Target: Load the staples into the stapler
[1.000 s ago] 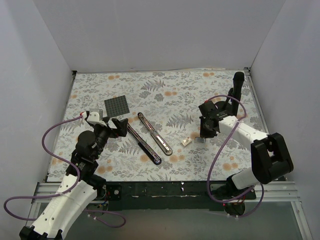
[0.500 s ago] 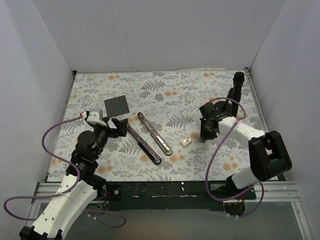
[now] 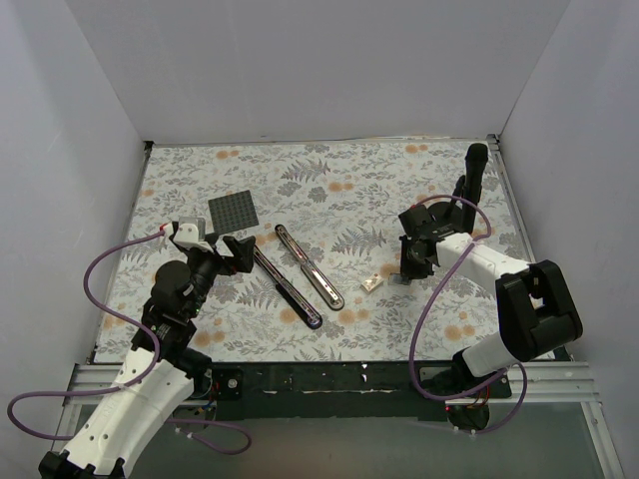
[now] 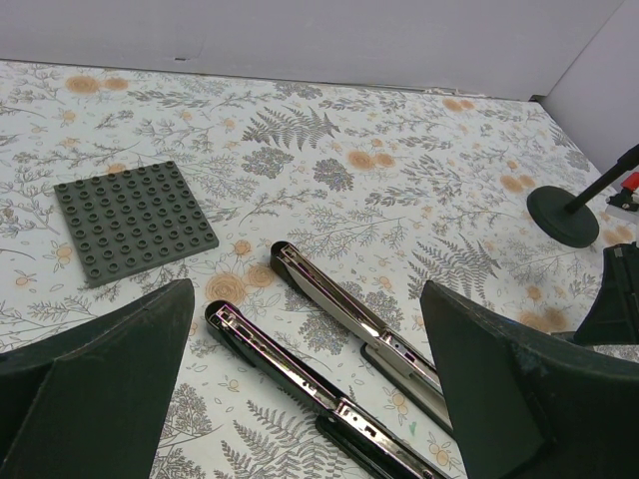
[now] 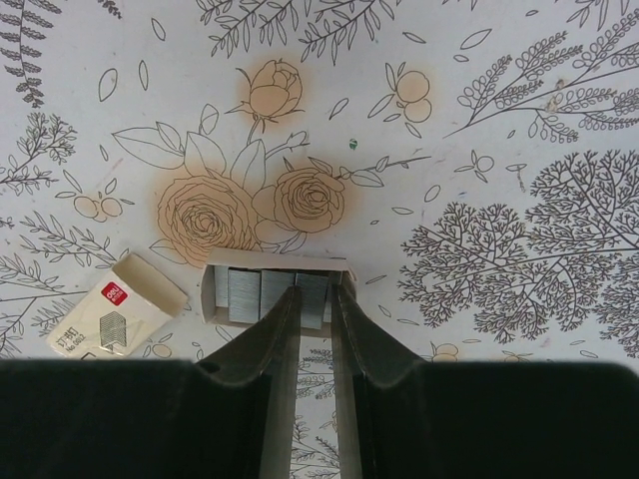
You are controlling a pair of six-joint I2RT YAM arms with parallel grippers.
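The stapler lies swung open on the floral mat, its black arm with the silver channel [image 3: 286,285] [image 4: 300,374] beside its other arm [image 3: 311,267] [image 4: 349,314]. My left gripper [image 3: 233,251] [image 4: 308,299] stands wide open just left of the stapler, touching nothing. To the right, the staples sit as several grey blocks in a small whitish tray [image 5: 275,267]. My right gripper [image 3: 404,271] [image 5: 316,299] points down into that tray, its fingers [image 5: 285,319] slightly open around one block of staples [image 5: 313,291]. The box's empty sleeve [image 3: 372,282] [image 5: 115,304] lies just left of the tray.
A dark grey studded baseplate [image 3: 233,212] [image 4: 133,220] lies behind the left gripper. A tall black stand with a round base [image 3: 473,180] [image 4: 562,215] rises at the far right, near the right arm. White walls enclose the mat on three sides.
The right arm has shifted very slightly while its gripper stays at the staples tray. The left arm and the stapler have not moved.
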